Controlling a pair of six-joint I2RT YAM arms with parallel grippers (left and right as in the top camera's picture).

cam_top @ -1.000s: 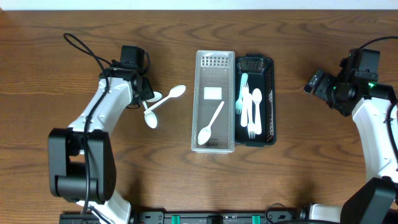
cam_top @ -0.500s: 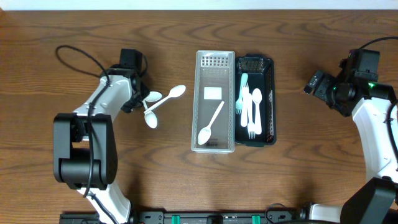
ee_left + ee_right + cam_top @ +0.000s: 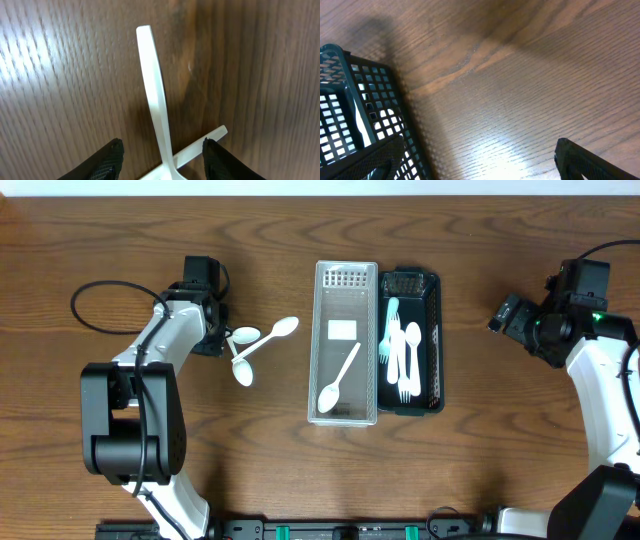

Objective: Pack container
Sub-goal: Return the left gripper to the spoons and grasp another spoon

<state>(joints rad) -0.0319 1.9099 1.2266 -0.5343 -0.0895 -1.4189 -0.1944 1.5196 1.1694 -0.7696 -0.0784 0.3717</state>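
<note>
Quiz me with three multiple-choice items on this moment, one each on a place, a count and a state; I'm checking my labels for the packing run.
1. Where do the loose spoons lie?
A) inside the clear basket
B) on the table, left of that basket
C) on the table's far right side

2. How many utensils are in the clear basket?
A) one
B) three
C) none

3. How is the left gripper?
A) shut on a spoon
B) shut on nothing
C) open

Key: 1 B, the overhead view shows them beside the left gripper. 2 A, a single white spoon lies in it. 3 C, the left wrist view shows its fingers apart, with crossed white handles between them.
</note>
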